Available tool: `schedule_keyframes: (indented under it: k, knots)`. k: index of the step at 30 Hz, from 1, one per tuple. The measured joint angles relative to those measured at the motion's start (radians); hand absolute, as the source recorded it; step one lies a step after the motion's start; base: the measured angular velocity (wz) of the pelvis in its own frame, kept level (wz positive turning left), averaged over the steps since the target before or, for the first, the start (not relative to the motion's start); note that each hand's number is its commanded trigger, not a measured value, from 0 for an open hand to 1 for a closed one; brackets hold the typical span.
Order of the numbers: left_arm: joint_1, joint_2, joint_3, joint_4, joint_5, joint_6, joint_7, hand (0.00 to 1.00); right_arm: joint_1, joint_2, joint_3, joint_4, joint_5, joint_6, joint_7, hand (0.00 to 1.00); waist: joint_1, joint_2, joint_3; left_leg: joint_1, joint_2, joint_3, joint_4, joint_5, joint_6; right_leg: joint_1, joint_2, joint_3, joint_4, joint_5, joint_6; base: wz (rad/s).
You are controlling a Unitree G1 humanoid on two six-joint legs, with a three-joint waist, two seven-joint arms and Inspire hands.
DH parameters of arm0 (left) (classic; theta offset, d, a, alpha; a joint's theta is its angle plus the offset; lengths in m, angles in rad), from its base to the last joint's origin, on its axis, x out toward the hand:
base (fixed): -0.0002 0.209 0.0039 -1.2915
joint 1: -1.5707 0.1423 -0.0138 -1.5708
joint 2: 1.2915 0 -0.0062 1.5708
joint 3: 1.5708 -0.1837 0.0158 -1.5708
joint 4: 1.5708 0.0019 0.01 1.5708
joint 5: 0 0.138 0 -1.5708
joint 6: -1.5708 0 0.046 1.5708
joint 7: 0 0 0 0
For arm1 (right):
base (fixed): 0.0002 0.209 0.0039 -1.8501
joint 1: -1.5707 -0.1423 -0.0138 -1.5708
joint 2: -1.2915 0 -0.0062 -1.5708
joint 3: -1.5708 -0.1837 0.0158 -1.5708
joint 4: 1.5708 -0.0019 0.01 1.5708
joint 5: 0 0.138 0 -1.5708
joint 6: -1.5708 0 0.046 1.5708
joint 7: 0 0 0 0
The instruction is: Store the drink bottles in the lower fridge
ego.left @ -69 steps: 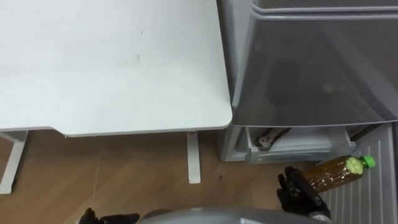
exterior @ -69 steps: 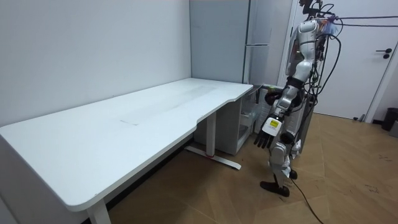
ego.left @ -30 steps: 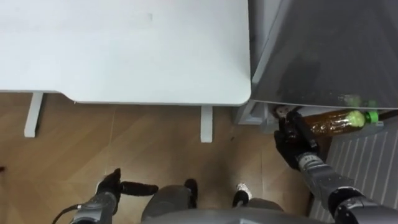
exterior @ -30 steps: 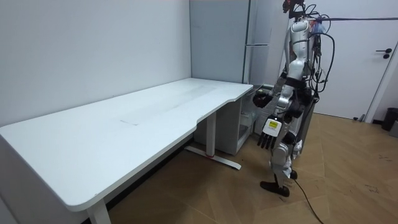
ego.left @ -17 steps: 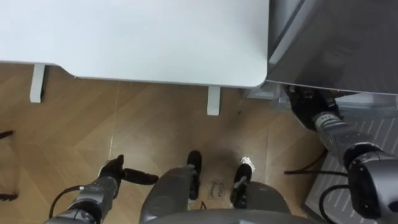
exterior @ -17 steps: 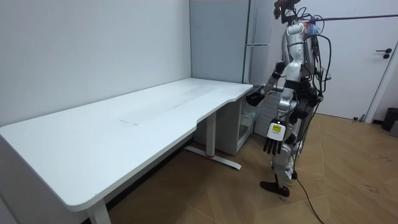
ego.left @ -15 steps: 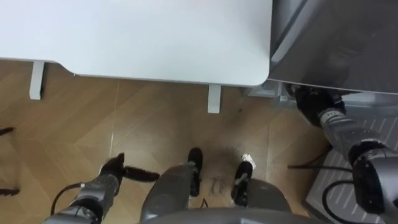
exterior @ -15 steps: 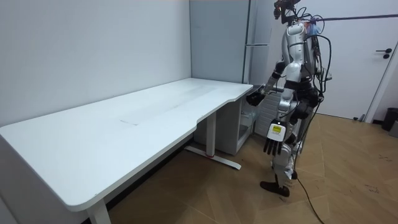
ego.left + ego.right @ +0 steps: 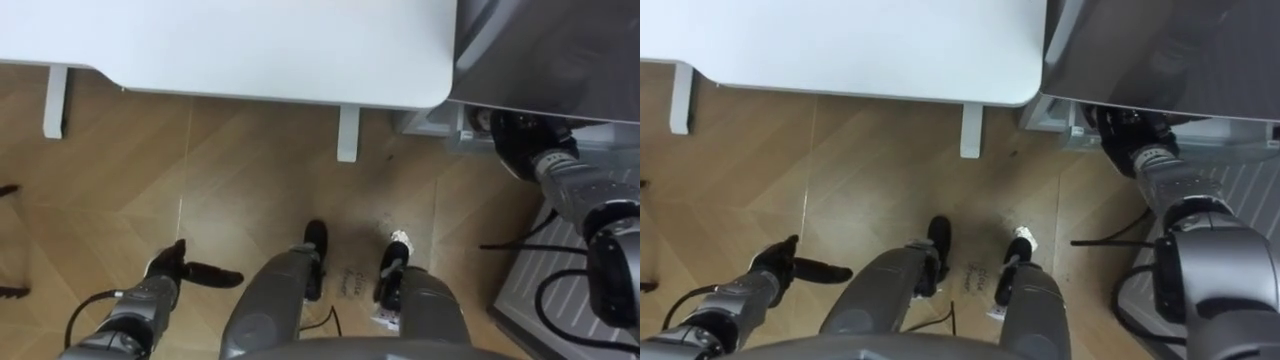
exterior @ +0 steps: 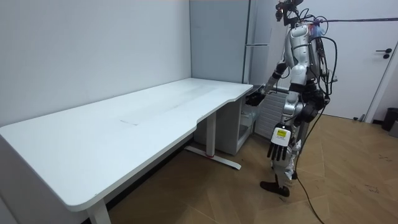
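Two hands, right hand (image 9: 522, 148) tucked into the lower fridge (image 9: 560, 50), grip cannot be told, left hand (image 9: 172, 266) outstretched, empty.

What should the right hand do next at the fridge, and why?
Probably hold the right hand in place and confirm release before pulling back. It reaches into the low opening of the fridge and is partly hidden under the grey front, so whether it holds anything is unclear. The left hand hangs open, idle.
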Motion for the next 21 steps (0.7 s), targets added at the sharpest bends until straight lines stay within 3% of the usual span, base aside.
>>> schedule_keyframes:
  k: [8,21]
  knots:
    - [0.008,0.015,0.0,-0.011,-0.002,-0.002,-0.002,0.0,0.0,-0.009,0.0,0.002,0.0,0.021,-0.004,0.0,0.002,-0.001,-0.0004,0.002,-0.001,0.001,0.004,0.001,0.002,-0.007,-0.009,0.001,0.023,-0.007,0.0,0.0]
    - [0.01,0.016,-0.002,-0.011,0.006,0.004,-0.045,0.0,0.0,-0.01,-0.022,0.008,-0.003,0.046,-0.043,0.0,0.001,-0.005,-0.002,0.016,-0.001,0.005,0.006,0.002,0.003,0.006,-0.007,0.007,0.019,-0.006,0.0,0.0]
